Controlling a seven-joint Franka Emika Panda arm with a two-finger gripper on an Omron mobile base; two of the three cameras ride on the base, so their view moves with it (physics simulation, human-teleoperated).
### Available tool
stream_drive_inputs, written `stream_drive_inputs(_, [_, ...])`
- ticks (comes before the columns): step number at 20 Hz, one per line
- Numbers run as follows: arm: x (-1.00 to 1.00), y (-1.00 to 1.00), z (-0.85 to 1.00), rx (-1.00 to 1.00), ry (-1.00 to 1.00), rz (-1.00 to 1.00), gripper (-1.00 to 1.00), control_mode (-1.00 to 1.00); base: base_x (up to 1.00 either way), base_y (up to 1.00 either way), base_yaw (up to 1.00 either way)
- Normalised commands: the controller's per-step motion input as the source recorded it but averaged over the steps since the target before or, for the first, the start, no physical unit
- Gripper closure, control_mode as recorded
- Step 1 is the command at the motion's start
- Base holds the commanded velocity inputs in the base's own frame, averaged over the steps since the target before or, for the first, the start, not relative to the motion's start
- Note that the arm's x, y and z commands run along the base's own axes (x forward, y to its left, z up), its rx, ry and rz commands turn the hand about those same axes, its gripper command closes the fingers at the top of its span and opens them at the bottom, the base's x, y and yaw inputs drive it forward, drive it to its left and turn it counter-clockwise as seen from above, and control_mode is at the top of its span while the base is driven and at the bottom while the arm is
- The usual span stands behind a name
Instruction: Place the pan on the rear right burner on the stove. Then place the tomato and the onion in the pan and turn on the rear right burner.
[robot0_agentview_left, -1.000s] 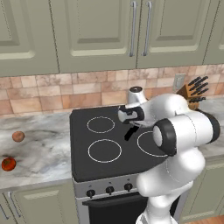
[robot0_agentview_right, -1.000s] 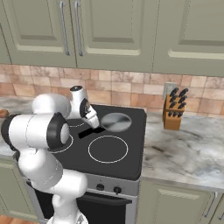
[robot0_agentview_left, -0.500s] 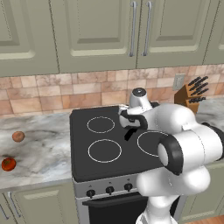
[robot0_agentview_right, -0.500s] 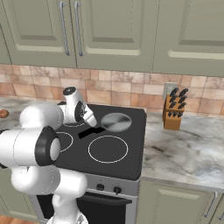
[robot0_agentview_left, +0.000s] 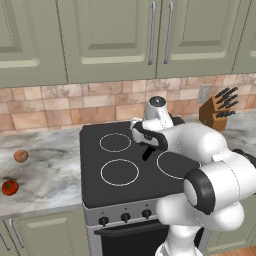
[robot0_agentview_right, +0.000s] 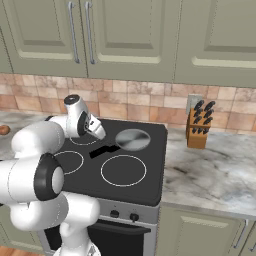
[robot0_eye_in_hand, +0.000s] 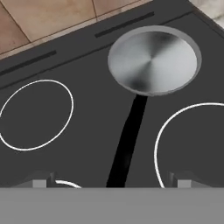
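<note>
The shiny grey pan (robot0_agentview_right: 132, 139) (robot0_eye_in_hand: 153, 61) sits at the rear right of the black glass stove (robot0_agentview_left: 95, 185), covering the rear right burner. Its black handle (robot0_eye_in_hand: 127, 144) (robot0_agentview_left: 148, 152) points toward the stove's front left. My gripper (robot0_eye_in_hand: 111, 181) (robot0_agentview_right: 97, 131) (robot0_agentview_left: 136, 129) hovers open above the end of the handle, holding nothing, with a fingertip on either side of it. Far left on the counter lie the red tomato (robot0_agentview_left: 9, 187) and, behind it, the tan onion (robot0_agentview_left: 20, 156) (robot0_agentview_right: 4, 130).
A wooden knife block (robot0_agentview_left: 217, 110) (robot0_agentview_right: 199, 127) stands on the marble counter right of the stove. Small black knobs (robot0_agentview_left: 125, 217) line the steel front. Tiled wall and green cupboards rise behind. The large front right ring (robot0_agentview_right: 123, 170) is bare.
The hand has drifted slightly left, away from the pan, and the elbow has swung round. The jaws stay open and the pan has not moved.
</note>
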Motion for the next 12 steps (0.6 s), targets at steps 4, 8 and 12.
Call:
stream_drive_inputs(4, [-0.05,0.4,0.13,-0.06,0.0,0.15,-1.0,-1.0,0.0,0.0,0.0])
stream_drive_inputs(8, [-0.01,0.44,0.0,-0.06,0.0,0.15,-1.0,-1.0,0.0,0.0,0.0])
stream_drive_inputs(12, [-0.16,0.39,0.0,-0.03,0.0,0.09,-1.0,-1.0,0.0,0.0,0.0])
